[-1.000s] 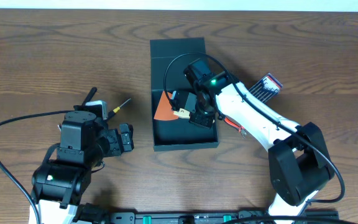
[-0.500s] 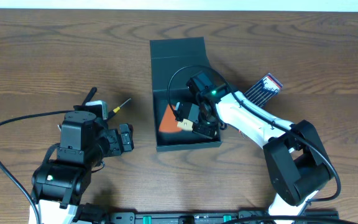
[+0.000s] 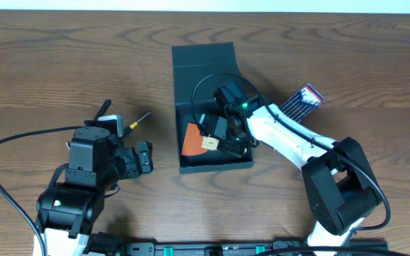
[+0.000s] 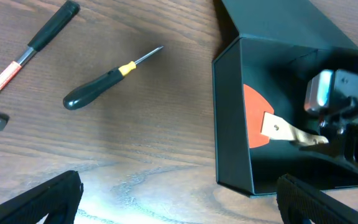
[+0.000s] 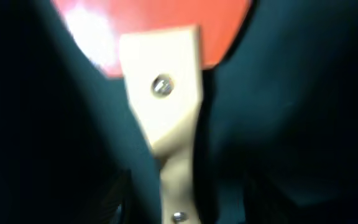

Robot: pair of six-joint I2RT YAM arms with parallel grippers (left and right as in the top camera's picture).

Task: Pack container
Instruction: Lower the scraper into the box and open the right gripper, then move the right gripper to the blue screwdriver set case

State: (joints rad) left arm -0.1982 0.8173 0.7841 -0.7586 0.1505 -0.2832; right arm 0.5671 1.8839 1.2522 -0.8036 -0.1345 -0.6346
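At mid tabletop the container sits w/ lid flapped back, so we can reach in. R fingers are down inside, at the beige handle of an orange scraper. We judge it's being set down, the fingers opening to let it go. L fingers hover wide apart, empty, prob. waiting. Screwdriver & hammer lie outside, unpacked.

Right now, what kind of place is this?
Probably a lab workbench for robot packing: a wood-grain table, a hammer and screwdriver lying on it, and an open dark container.
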